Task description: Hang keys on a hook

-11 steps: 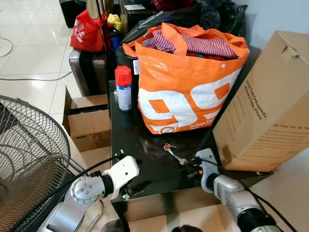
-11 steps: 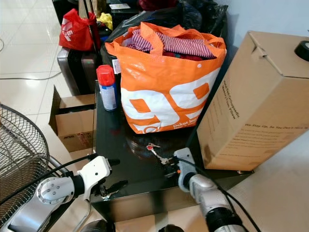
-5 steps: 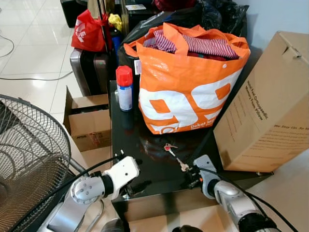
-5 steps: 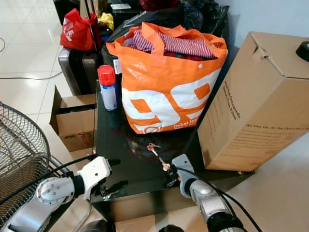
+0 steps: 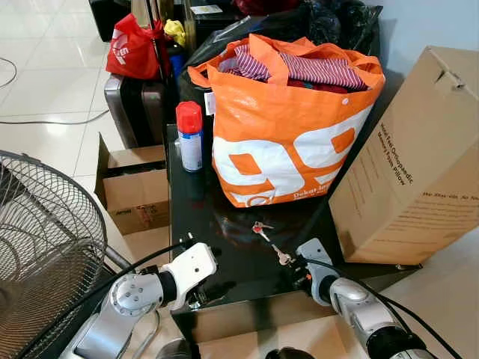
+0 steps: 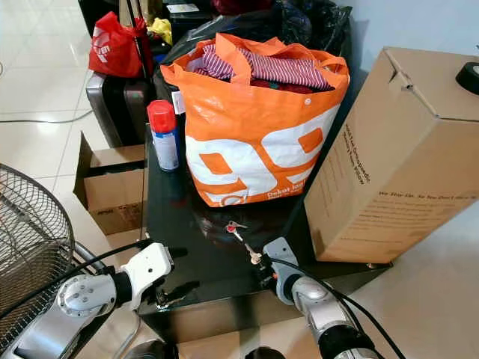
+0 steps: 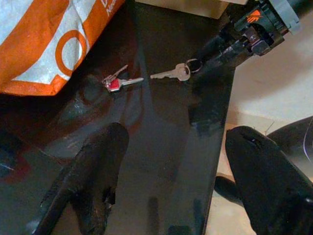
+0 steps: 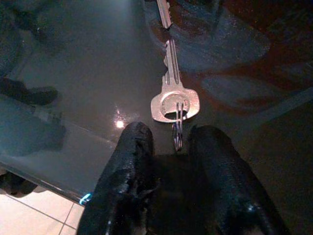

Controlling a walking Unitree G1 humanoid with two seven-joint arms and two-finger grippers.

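Observation:
Three keys lie on the glossy black table in front of the orange bag: a red-headed key with another against it, and a silver key apart on a small ring. My right gripper reaches in low from the table's front edge. Its black fingers are drawn close on either side of the ring, which stands on edge between them. My left gripper hovers open over the table's front left corner, a hand's width from the keys, with nothing in it.
A full orange shopping bag stands behind the keys, a red-capped spray can to its left. A large cardboard box crowds the right side. A fan grille, an open carton and a suitcase are on the left.
My right gripper has come down a little and turned slightly beside the silver key's ring. The left arm has held still.

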